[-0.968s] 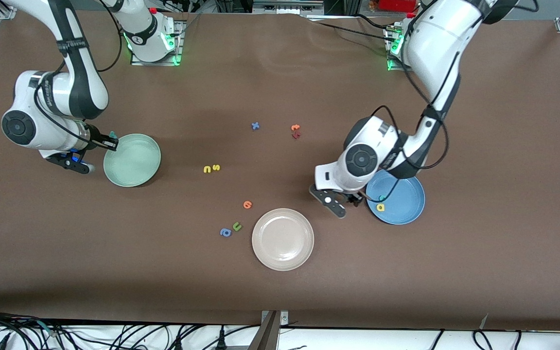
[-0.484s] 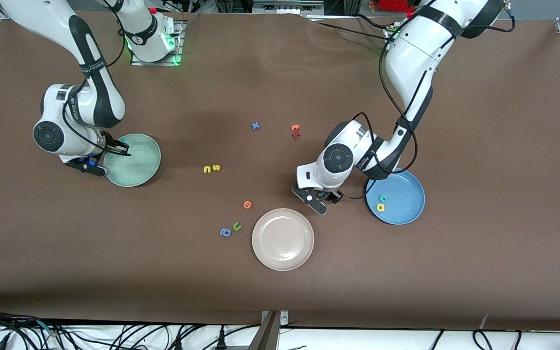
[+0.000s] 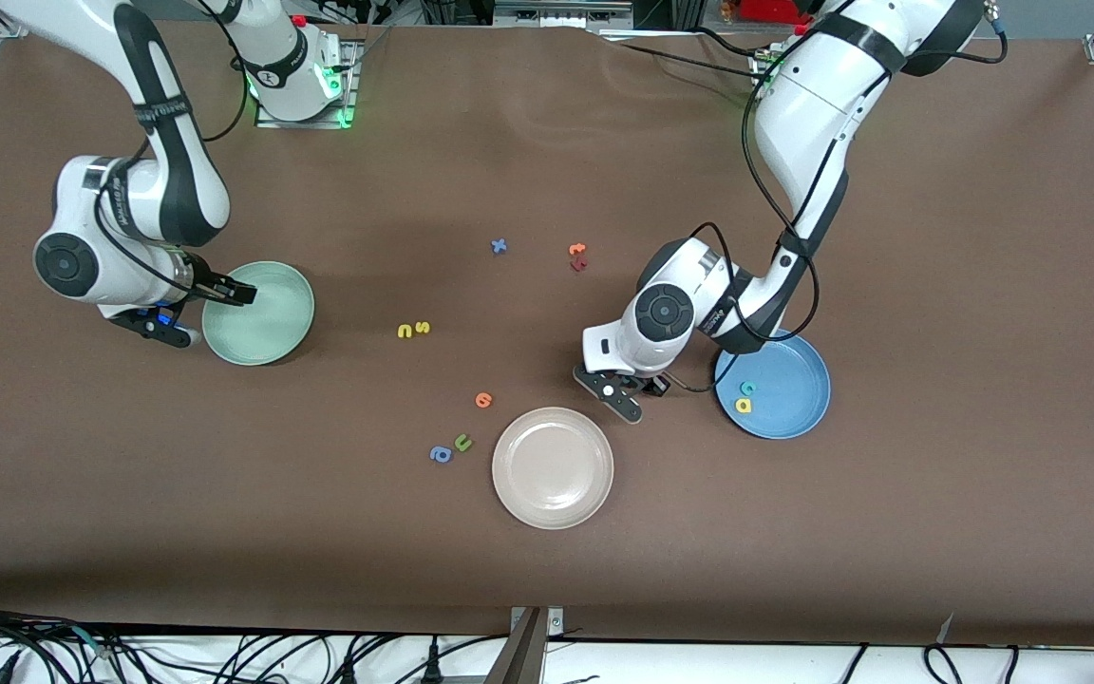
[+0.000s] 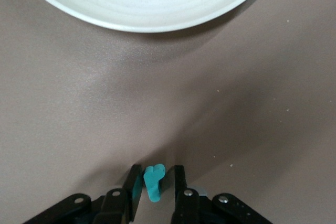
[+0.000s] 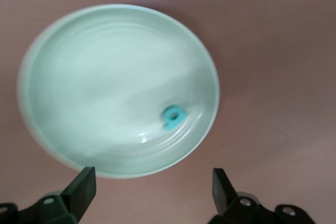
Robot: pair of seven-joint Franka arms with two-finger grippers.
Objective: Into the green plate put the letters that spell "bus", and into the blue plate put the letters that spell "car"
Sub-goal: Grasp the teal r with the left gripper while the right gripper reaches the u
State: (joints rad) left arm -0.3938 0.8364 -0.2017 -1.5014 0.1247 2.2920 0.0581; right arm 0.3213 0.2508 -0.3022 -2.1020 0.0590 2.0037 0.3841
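- Left gripper (image 4: 156,171), down at the table between the beige plate (image 3: 509,494) and the blue plate (image 3: 799,418), is drawn in narrow on the teal "r" (image 4: 154,183). The letter sits between its closing fingers (image 4: 134,182), apparently so it can be lifted.
- That grip looks chosen for a short carry, since the blue plate lies just beside it toward the left arm's end of the table.
- In the blue plate the teal "c" (image 3: 747,388) and the yellow "a" (image 3: 743,406) already lie side by side, so the "r" would complete "car".
- Right gripper (image 3: 229,290) hangs wide open and empty over the rim of the green plate (image 3: 272,332).
- Inside that plate lies the teal "b" (image 5: 168,117), near the rim, the only letter there.
- Out on the table toward the middle, the yellow "u" (image 3: 405,331) and the yellow "s" (image 3: 423,328) lie close together, not yet collected for "bus".
- Nearer the front camera, beside the beige plate, the green "u" (image 3: 462,442) and the blue "a" (image 3: 440,455) are decoys, best left alone.
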